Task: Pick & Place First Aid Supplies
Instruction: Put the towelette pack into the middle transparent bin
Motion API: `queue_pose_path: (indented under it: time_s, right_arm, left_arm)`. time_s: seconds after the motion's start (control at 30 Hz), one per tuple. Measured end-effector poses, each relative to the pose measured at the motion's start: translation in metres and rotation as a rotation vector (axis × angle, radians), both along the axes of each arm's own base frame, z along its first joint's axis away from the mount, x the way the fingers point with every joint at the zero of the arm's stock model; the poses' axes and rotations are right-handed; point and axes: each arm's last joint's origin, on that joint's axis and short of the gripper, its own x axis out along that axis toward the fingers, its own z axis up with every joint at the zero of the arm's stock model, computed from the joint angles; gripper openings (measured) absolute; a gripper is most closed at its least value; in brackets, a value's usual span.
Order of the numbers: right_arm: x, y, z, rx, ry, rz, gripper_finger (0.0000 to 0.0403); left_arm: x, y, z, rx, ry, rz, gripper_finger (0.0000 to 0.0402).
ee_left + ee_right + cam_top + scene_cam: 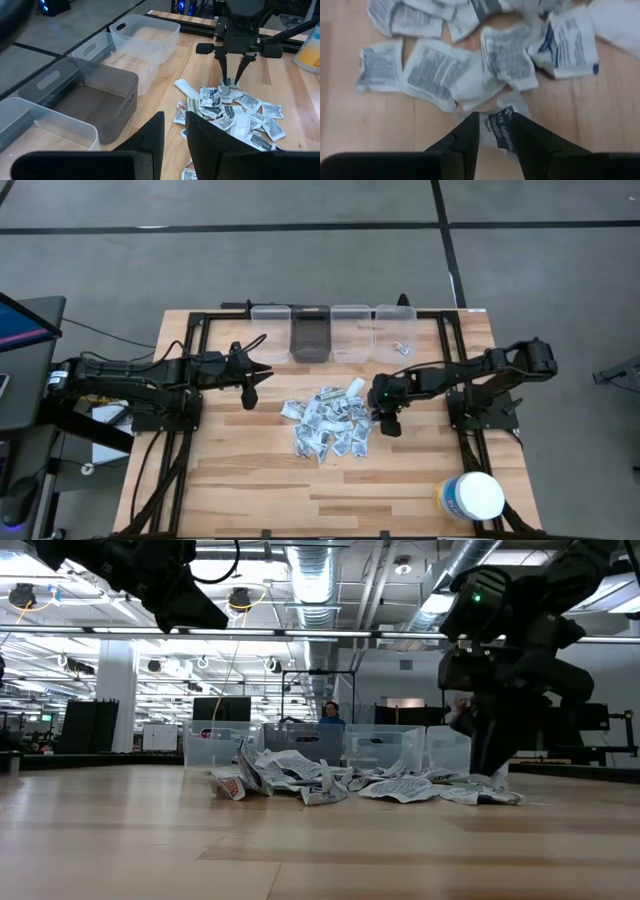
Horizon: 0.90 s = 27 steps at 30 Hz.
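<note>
1. Near the table's [250, 480] near right corner stands a round white tub [473, 496] with a yellow label, smooth plastic, apart from everything else.
2. The table is pale wood planks with visible grain, framed by black rails.
3. At the middle lies a loose heap of packets [328, 423]: small flat paper squares, creased, white-grey with dark print, some with blue or red marks, several overlapping.
4. The right gripper [492, 131] is down at the heap's right edge, its dark fingers [468, 135] parted around one printed packet [501, 127], not yet gripping it.
5. The left gripper [175, 135] hangs above the table left of the heap, holding nothing; its fingers stand slightly apart, with a narrow gap showing.
6. Along the far edge sit four rectangular plastic bins [332, 332] in a row: three clear, one smoke-grey; the rightmost holds one small packet [402, 348].
7. Beyond the table is grey floor crossed by dark lines; the low view shows a large hall with ceiling ducts, strip lights and a person [331, 714] far off.
</note>
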Motion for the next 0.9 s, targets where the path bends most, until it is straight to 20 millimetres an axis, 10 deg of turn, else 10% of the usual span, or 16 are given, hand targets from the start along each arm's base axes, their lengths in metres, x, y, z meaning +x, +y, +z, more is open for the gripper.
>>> queue_pose_path:
  time_s: [0.37,0.57,0.9]
  right_arm:
    - [0.002,0.0,-0.017,-0.001,0.082,0.0,0.0101]
    - [0.003,-0.001,-0.026,-0.012,0.125,-0.007,0.0029]
    - [0.004,-0.002,-0.008,-0.029,0.086,-0.016,0.0003]
  left_arm:
    - [0.0,0.0,0.0,0.0,-0.001,0.0,0.0078]
    - [0.0,0.0,0.0,0.0,-0.001,0.0,0.0078]
    - [0.0,0.0,0.0,0.0,0.0,0.001,0.0078]
